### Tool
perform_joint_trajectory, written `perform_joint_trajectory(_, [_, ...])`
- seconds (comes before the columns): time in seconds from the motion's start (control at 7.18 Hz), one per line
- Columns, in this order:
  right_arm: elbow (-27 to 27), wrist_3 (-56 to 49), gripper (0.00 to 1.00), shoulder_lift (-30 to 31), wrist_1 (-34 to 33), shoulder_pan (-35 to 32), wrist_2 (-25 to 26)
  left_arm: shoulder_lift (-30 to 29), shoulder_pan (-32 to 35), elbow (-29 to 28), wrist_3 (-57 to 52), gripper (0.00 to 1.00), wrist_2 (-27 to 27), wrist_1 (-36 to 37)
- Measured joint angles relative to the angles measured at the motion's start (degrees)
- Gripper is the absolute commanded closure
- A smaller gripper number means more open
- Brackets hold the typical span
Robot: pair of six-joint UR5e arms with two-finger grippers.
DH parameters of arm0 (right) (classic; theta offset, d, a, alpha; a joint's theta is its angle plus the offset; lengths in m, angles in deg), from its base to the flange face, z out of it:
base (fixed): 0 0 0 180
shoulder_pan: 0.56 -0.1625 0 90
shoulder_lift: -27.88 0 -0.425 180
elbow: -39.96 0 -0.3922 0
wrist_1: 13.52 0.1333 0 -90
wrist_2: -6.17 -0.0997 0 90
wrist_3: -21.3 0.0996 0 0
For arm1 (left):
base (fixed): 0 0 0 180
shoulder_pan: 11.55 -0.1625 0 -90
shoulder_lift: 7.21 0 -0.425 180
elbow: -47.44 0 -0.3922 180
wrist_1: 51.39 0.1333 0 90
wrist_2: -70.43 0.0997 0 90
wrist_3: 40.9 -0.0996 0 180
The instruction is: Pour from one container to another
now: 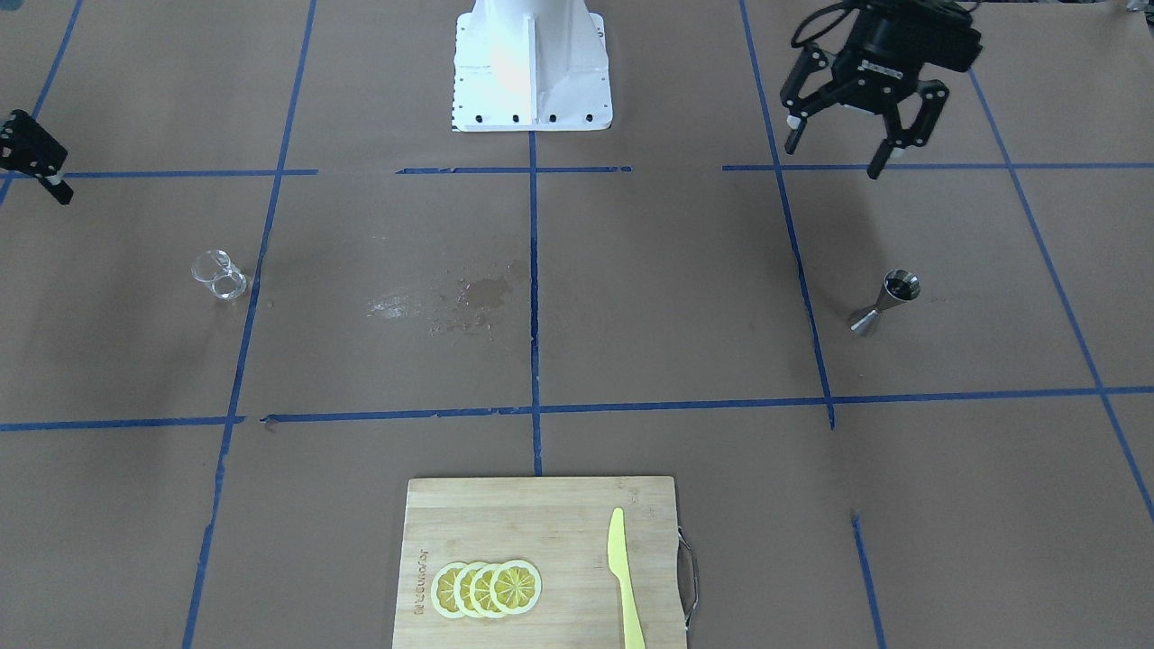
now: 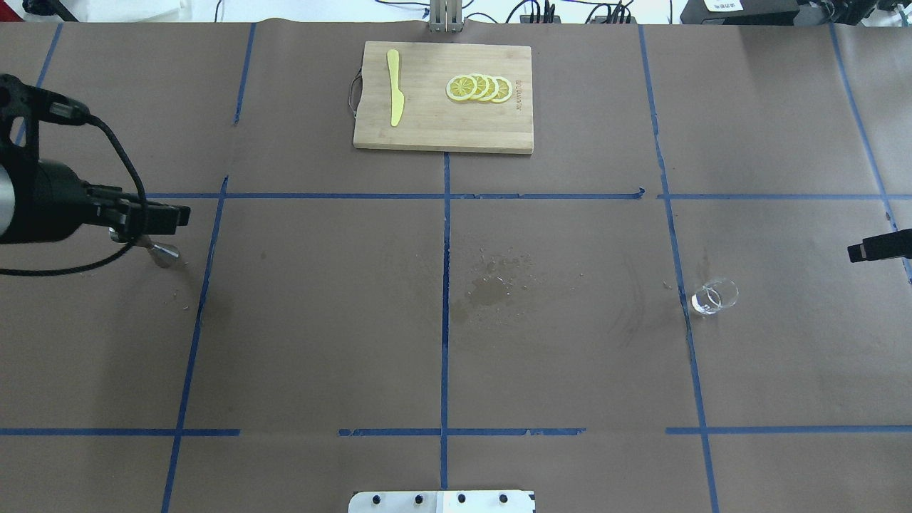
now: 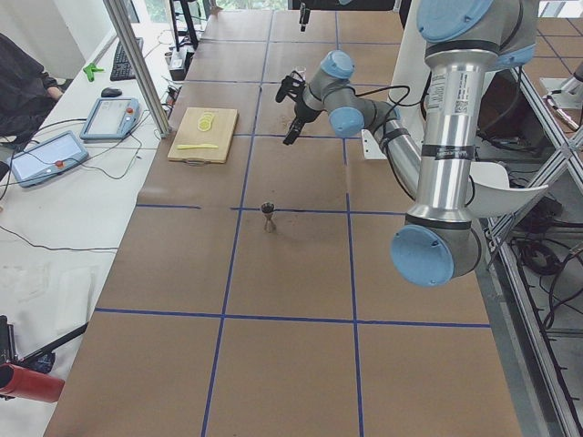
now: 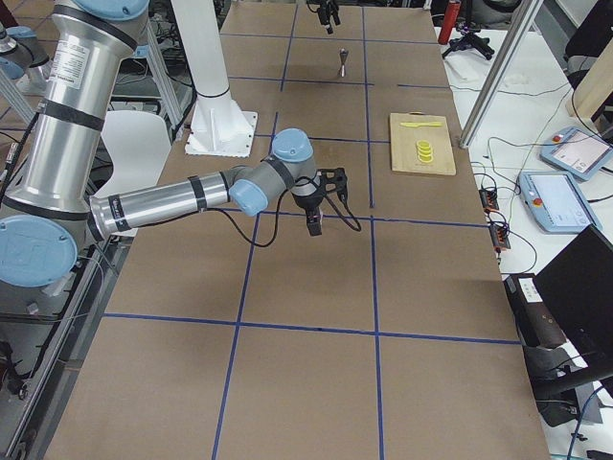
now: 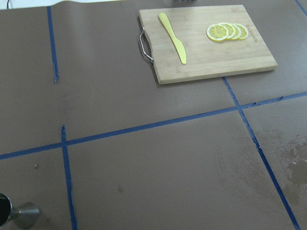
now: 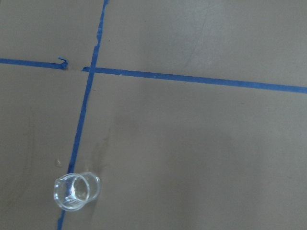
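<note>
A small steel jigger (image 1: 885, 302) stands upright on the brown paper. In the overhead view my left arm half covers the jigger (image 2: 165, 254); it also shows at the bottom left corner of the left wrist view (image 5: 19, 215). My left gripper (image 1: 835, 155) hangs open and empty above the table, back from the jigger toward the robot base. A clear, empty glass (image 1: 219, 275) stands on the other side (image 2: 714, 297) (image 6: 76, 190). My right gripper (image 1: 41, 167) is at the view's edge, apart from the glass, with one splayed finger showing and nothing held.
A wooden cutting board (image 1: 541, 505) lies at the far edge of the table, with lemon slices (image 1: 487, 588) and a yellow knife (image 1: 624, 577) on it. A wet stain (image 1: 478, 302) marks the paper in the middle. The white robot base (image 1: 532, 68) is at the near edge.
</note>
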Motion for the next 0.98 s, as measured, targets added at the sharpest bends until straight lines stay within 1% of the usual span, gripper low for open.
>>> perform_joint_trajectory(0.14, [-0.59, -8.83, 0.00, -1.57, -6.53, -3.67, -1.38, -0.08, 7.35, -4.32, -8.53, 0.00, -6.01, 0.02])
perform_joint_trajectory(0.28, [-1.00, -17.51, 0.00, -2.64, -13.29, -6.51, -1.71, -0.01, 13.80, -8.93, -17.12, 0.00, -10.03, 0.03])
perform_joint_trajectory(0.42, [-1.80, -25.21, 0.00, -3.09, -18.41, -8.87, -1.62, 0.10, 19.59, -13.80, -25.88, 0.00, -13.01, 0.07])
perform_joint_trajectory(0.56, [-3.22, -31.50, 0.00, -3.40, -22.01, -11.42, -1.79, 0.08, 24.79, -18.89, -34.36, 0.00, -15.55, 0.76])
perform_joint_trajectory(0.7, [-4.51, -35.45, 0.00, -3.60, -24.42, -13.66, -2.71, -0.01, 29.25, -23.47, -42.40, 0.00, -16.90, 2.38])
perform_joint_trajectory(0.84, [-5.21, -37.29, 0.00, -3.41, -25.85, -15.21, -3.89, 0.02, 33.16, -27.14, -49.44, 0.00, -18.04, 4.56])
perform_joint_trajectory(0.98, [-5.63, -37.90, 0.00, -3.12, -26.30, -16.04, -4.50, 0.41, 36.22, -29.57, -54.10, 0.00, -19.62, 7.52])
